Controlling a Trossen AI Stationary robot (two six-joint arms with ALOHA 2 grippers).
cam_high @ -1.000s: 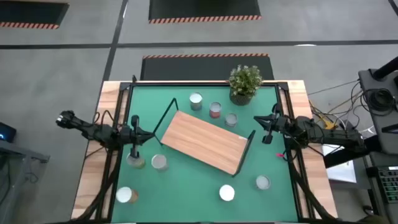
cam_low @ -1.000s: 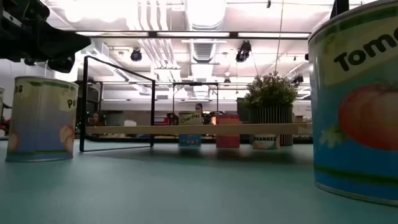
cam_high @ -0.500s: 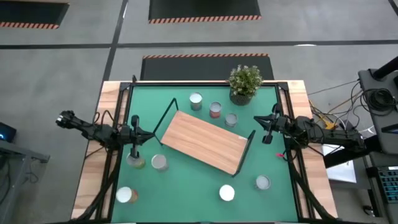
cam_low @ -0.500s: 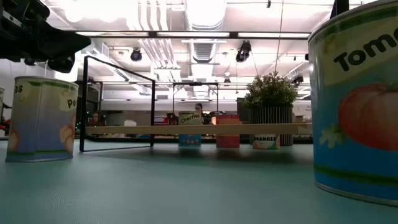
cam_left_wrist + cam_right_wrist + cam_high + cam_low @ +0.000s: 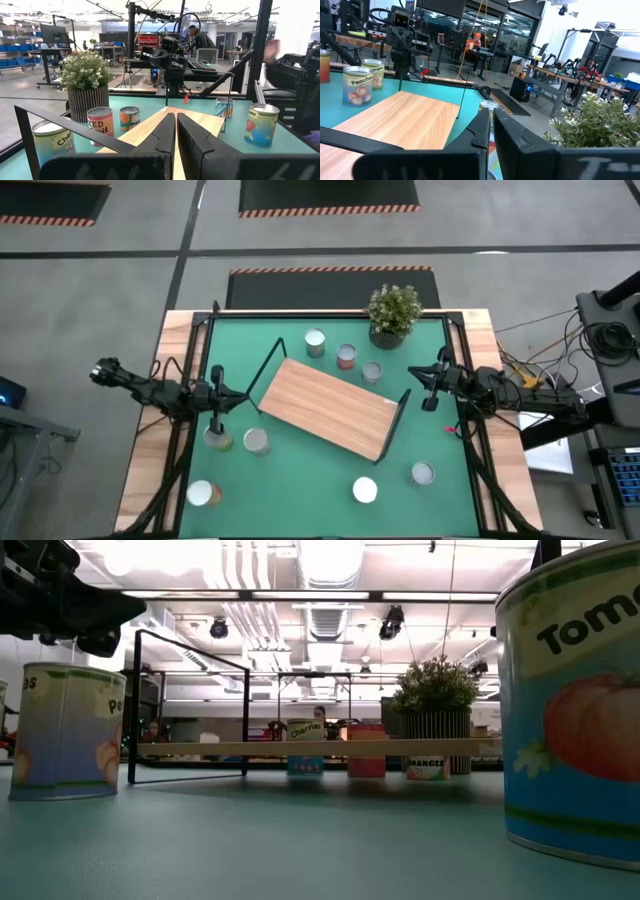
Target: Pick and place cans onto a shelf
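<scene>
Overhead, a green mat (image 5: 300, 470) covers the table. A light-wood shelf (image 5: 325, 406), with black wire loops at both short ends, lies at an angle in the middle of the mat; nothing is on it yet.

Next in size is a potted plant (image 5: 393, 313) at the far edge.

Two dark arms reach in from the sides. The left gripper (image 5: 216, 425) hangs at the mat's left edge, just above a can. In its wrist view its fingers (image 5: 167, 132) are closed nearly together and hold nothing. The right gripper (image 5: 430, 402) hangs at the right edge, beside the shelf's right loop. Its wrist view shows its fingers (image 5: 482, 127) almost together too, also empty.

Eight cans stand scattered on the mat. Three cluster beyond the shelf near the plant: a silver-topped can (image 5: 315, 343), a red-topped can (image 5: 346, 357) and a grey-topped can (image 5: 371, 372). Left of the shelf are the peach can (image 5: 219, 440) and a second can (image 5: 256, 441) just beside it, by the left gripper. Along the near edge sit a corner can (image 5: 203, 493), a white-topped can (image 5: 365, 490) and a right-hand can (image 5: 423, 473).

The step in hand appears to be the first pick, probably of the peach can. To do it well, the left gripper should spread wider than the can, descend straight over it, and keep clear of the second can.
</scene>
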